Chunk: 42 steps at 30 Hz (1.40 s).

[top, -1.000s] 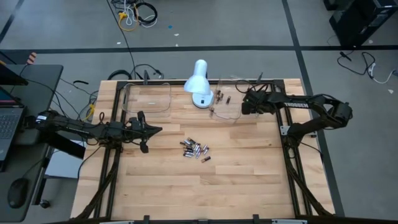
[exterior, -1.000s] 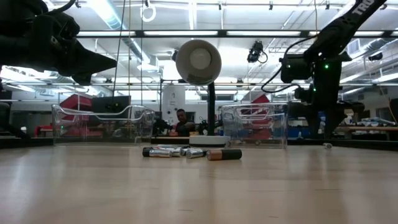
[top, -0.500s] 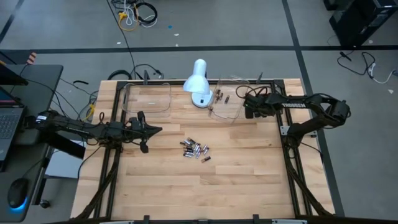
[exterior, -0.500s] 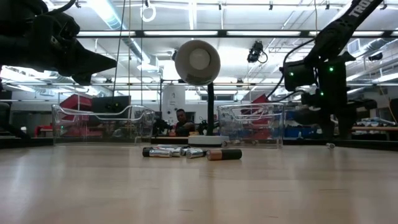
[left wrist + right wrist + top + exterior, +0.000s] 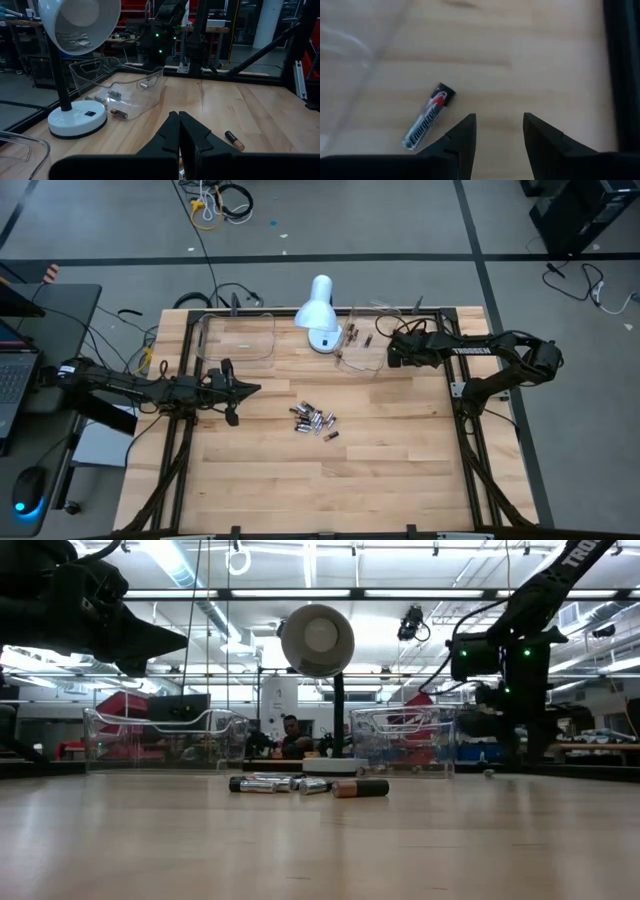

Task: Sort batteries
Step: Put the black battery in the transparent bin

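A cluster of small batteries (image 5: 313, 420) lies on the wooden table near its middle, silvery ones and a coppery brown one (image 5: 360, 788). The clear right tray (image 5: 362, 352) holds a few batteries (image 5: 352, 333). One silvery battery with a black end (image 5: 427, 125) lies flat on the wood just outside that tray. My right gripper (image 5: 499, 122) hangs open above the table beside this battery, touching nothing. My left gripper (image 5: 178, 131) waits shut at the table's left (image 5: 250, 388), level and clear of the table.
A white desk lamp (image 5: 318, 315) stands at the far middle, between the right tray and a clear left tray (image 5: 235, 338). A black frame rail (image 5: 455, 370) runs along the table's right side. Bare wood (image 5: 330, 490) lies toward the near edge. A person (image 5: 291, 733) shows far behind the table.
In the low view, the lone battery on the table under my right gripper has shifted toward the table's left, closer to the right tray. My right gripper has stayed open over the same spot.
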### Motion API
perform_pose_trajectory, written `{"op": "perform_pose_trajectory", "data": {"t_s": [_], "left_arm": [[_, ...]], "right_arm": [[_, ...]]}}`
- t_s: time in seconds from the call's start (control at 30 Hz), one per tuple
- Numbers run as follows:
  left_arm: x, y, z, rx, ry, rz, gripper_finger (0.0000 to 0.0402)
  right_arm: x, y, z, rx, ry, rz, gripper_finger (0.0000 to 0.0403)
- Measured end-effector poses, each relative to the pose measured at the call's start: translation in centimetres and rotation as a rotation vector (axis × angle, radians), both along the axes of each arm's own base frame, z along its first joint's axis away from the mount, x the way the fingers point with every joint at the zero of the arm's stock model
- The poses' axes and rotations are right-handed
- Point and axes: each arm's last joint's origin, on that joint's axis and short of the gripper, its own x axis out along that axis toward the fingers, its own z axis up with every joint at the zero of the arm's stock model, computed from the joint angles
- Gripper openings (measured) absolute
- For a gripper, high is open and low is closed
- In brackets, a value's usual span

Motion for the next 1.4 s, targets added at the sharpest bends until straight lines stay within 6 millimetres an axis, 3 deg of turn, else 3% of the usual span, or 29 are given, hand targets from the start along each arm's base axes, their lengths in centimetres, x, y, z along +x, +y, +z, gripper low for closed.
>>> {"op": "perform_pose_trajectory", "data": {"t_s": [0.17, 0.3, 0.53, 0.77, 0.97, 1.13, 1.27, 1.4], "left_arm": [[0.0, 0.0, 0.1, -0.001, -0.005, 0.0, 0.0002], [0.0, 0.0, 0.0, -0.001, -0.005, 0.0, 0.0002], [0.0, 0.0, 0.0, -0.02, -0.007, 0.0, 0.0002], [0.0, 0.0, 0.0, -0.02, -0.007, 0.0, 0.0002], [0.0, 0.0, 0.0, -0.02, -0.007, 0.0, 0.0002], [0.0, 0.0, 0.0, -0.035, -0.01, 0.0, 0.0002], [0.0, 0.0, 0.0, -0.045, -0.008, 0.0, 0.0002], [0.0, 0.0, 0.0, -0.04, -0.008, 0.0, 0.0002]], "right_arm": [[1.3, -0.7, 0.3, -0.096, -0.101, 0.038, 0.0148], [1.3, -0.7, 0.0, -0.117, -0.104, 0.037, 0.0147], [0.7, 0.0, -0.5, -0.08, -0.045, 0.046, 0.0133], [1.8, 1.5, -0.3, -0.154, -0.043, 0.103, 0.0117], [2.6, 2.3, -0.6, -0.316, -0.08, 0.139, 0.007], [0.5, 3.0, -2.8, -0.274, -0.077, 0.086, 0.0008], [-0.6, 3.8, -4.2, -0.308, -0.229, 0.057, 0.0006], [-0.8, 4.4, -4.8, -0.423, -0.496, 0.067, 0.0002]]}}
